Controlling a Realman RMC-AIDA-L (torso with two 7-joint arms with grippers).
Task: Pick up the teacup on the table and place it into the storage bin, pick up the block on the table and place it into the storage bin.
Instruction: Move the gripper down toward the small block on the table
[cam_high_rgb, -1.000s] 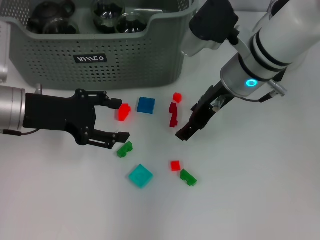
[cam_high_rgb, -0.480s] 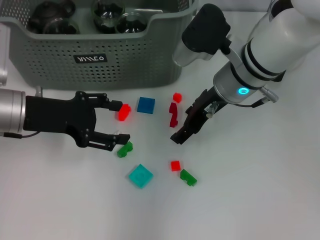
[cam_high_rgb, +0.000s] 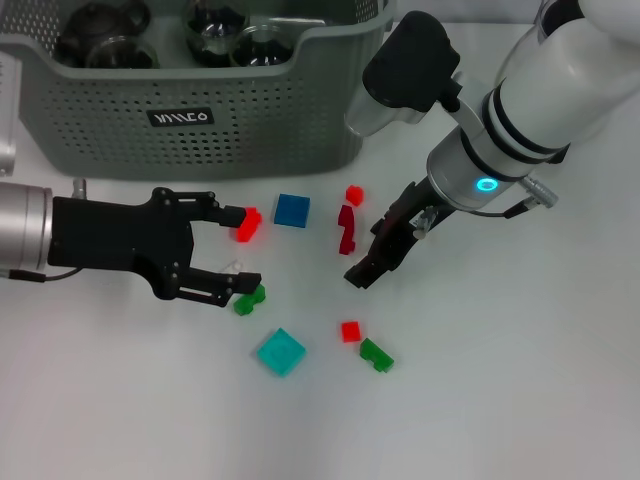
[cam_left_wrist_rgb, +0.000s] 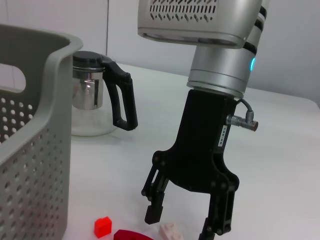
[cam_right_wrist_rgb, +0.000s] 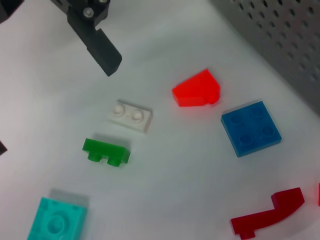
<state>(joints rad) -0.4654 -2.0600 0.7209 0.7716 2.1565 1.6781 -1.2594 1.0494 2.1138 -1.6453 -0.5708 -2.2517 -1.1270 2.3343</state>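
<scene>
Loose blocks lie on the white table in front of the storage bin (cam_high_rgb: 200, 110). My left gripper (cam_high_rgb: 245, 250) is open and low over them: its upper fingertip reaches the red block (cam_high_rgb: 247, 223), its lower one the green block (cam_high_rgb: 250, 298), and a small white block (cam_right_wrist_rgb: 131, 116) lies between. My right gripper (cam_high_rgb: 375, 250) hangs open and holds nothing, just right of the dark red piece (cam_high_rgb: 346, 228); the left wrist view shows the right gripper (cam_left_wrist_rgb: 187, 220) with its fingers apart. No teacup shows on the table. Dark glass vessels (cam_high_rgb: 100, 40) sit in the bin.
A blue block (cam_high_rgb: 292, 210), a small red cube (cam_high_rgb: 353, 194), a teal block (cam_high_rgb: 281, 351), another red cube (cam_high_rgb: 350, 331) and a green piece (cam_high_rgb: 377, 355) are scattered around. A clear glass pitcher (cam_left_wrist_rgb: 97, 100) with a black handle stands beyond the bin's corner (cam_left_wrist_rgb: 35, 140).
My right gripper has shifted a little left and down toward the dark red piece. My left gripper has slid slightly down in the head view, so its fingertips now reach the red and green blocks.
</scene>
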